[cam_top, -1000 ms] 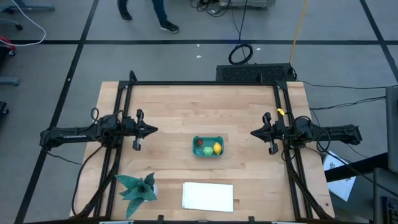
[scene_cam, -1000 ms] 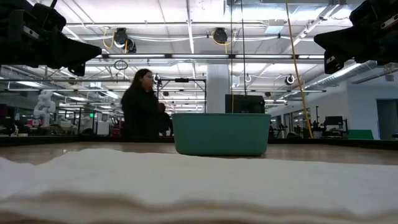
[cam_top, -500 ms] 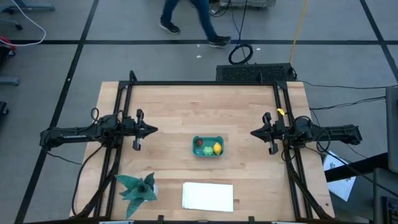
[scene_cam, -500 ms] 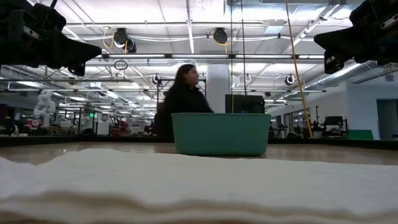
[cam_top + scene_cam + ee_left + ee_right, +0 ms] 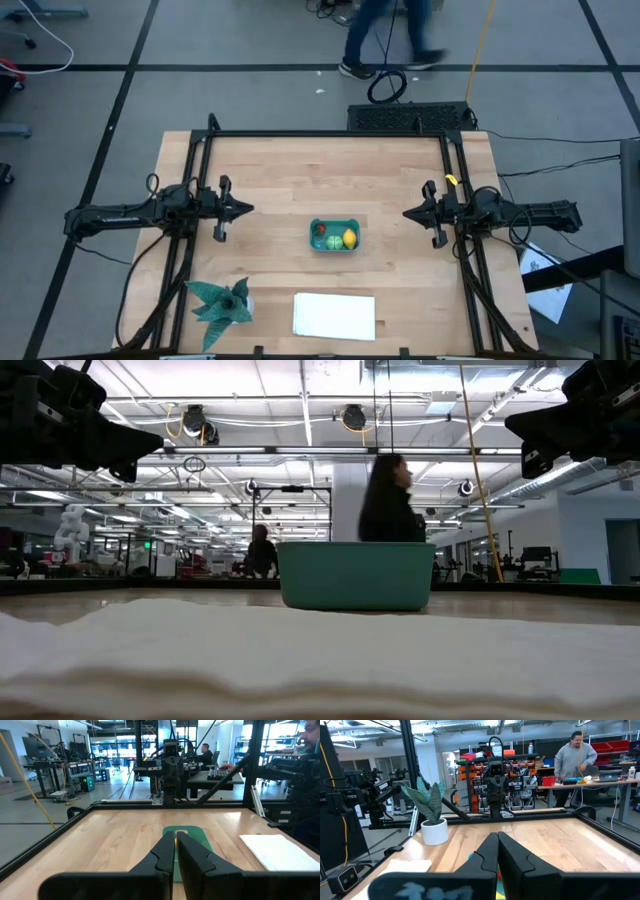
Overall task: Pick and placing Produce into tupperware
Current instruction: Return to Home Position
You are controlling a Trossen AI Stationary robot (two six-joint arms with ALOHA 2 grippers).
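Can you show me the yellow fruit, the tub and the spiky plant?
yellow fruit [image 5: 349, 238]: high view, its middle.
tub [image 5: 355, 575]: low view, its front wall.
plant [image 5: 222, 300]: high view, its leaves.

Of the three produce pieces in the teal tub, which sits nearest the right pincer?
The yellow piece, at the tub's end facing the right pincer; green one mid-tub, red one farthest.

Light wooden table [image 5: 300, 180]: small teal rectangular plastic tub [image 5: 335, 220] at frame centre; flat white folded cloth [image 5: 335, 315] lower centre; spiky teal-green potted plant [image 5: 220, 300] lower left.
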